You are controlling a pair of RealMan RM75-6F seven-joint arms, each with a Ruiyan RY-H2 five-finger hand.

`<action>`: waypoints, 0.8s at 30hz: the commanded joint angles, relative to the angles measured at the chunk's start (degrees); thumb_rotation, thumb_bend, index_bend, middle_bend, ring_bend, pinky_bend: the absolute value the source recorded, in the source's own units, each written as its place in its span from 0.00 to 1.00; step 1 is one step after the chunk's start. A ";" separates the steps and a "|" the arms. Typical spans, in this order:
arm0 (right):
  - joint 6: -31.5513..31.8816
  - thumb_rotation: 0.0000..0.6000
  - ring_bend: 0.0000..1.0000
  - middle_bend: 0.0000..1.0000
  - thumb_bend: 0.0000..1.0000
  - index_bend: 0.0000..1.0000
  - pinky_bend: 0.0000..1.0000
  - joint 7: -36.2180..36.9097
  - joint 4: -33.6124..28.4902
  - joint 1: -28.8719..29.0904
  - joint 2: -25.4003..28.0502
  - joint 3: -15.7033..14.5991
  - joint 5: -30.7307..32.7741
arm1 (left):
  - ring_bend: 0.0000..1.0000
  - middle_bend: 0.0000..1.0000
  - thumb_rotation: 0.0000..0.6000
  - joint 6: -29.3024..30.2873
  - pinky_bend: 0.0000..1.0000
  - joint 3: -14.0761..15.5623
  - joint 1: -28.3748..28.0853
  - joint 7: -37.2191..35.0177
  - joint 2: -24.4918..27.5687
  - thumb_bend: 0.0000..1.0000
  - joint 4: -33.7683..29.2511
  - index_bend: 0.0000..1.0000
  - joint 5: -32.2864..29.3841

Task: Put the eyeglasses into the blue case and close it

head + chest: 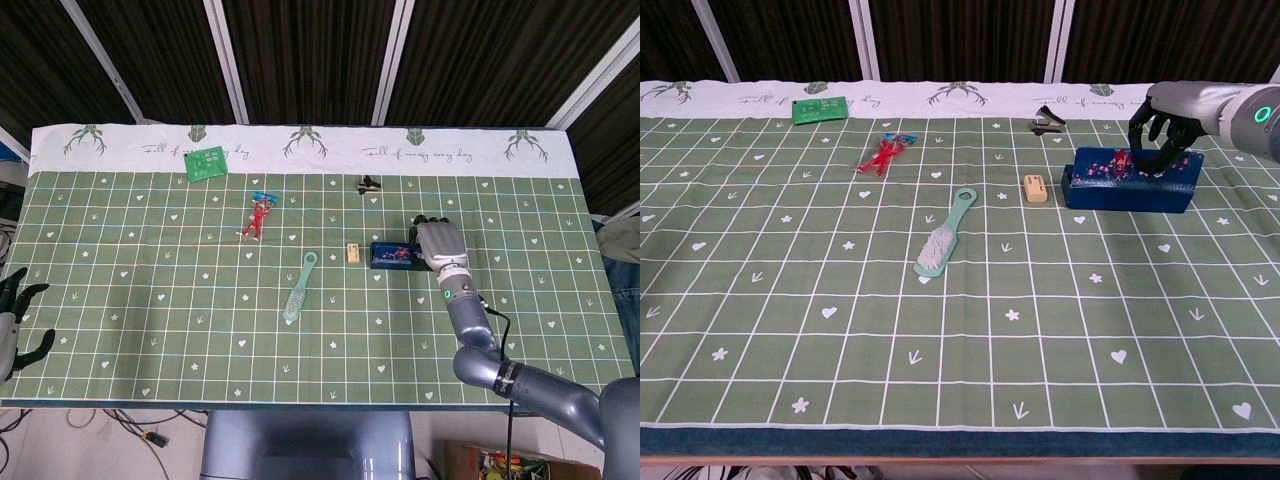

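The blue case (391, 255) (1128, 184), patterned with red and white, lies right of centre on the green cloth with its lid down. My right hand (441, 245) (1167, 121) is at the case's right end, fingers curled over the top of the lid and pressing on it. No eyeglasses show in either view. My left hand (16, 322) hangs at the table's near left corner, fingers apart and holding nothing; the chest view does not show it.
A tan block (352, 253) (1036, 188) sits just left of the case. A mint brush (298, 287) (945, 233) lies mid-table. A red toy (257, 215), a black clip (368, 184) and a green card (206, 162) lie further back.
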 commanded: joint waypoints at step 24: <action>-5.54 1.00 0.25 0.21 0.61 0.63 0.24 1.63 8.58 3.82 -3.01 -0.43 4.99 | 0.00 0.00 1.00 -0.60 0.00 0.10 -0.17 0.30 0.25 0.36 -0.35 0.20 -0.40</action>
